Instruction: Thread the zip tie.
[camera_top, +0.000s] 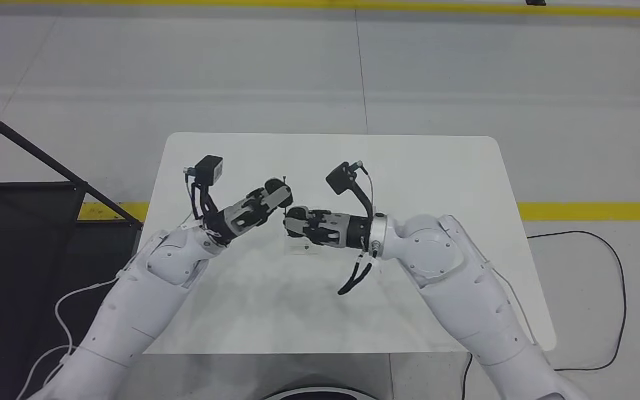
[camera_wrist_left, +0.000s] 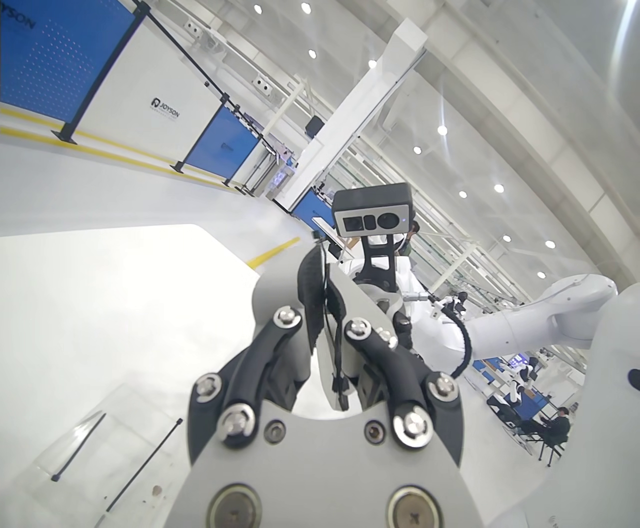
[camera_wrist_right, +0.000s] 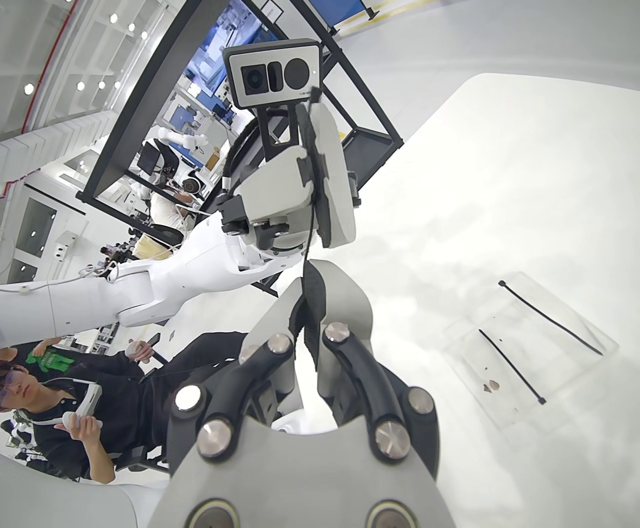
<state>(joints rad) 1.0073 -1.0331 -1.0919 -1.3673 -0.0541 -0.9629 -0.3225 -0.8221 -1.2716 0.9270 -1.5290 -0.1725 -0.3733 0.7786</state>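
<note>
Top view, L pincer (camera_top: 282, 191) closing, R pincer (camera_top: 292, 220) clamps ziptie (camera_wrist_right: 308, 240)

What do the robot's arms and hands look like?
The arms are white shells with rounded joints. The left hand and right hand each have two grey fingers with black textured pads, black linkage bars, silver bolts. A boxy camera tops each wrist; black cable trails alongside.

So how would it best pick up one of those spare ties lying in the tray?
Probably mid-strap, from straight above, pinching across the tie. It lies flat and thin in the clear tray, so a sideways approach would likely meet the tray's edge or just slide it.
</note>
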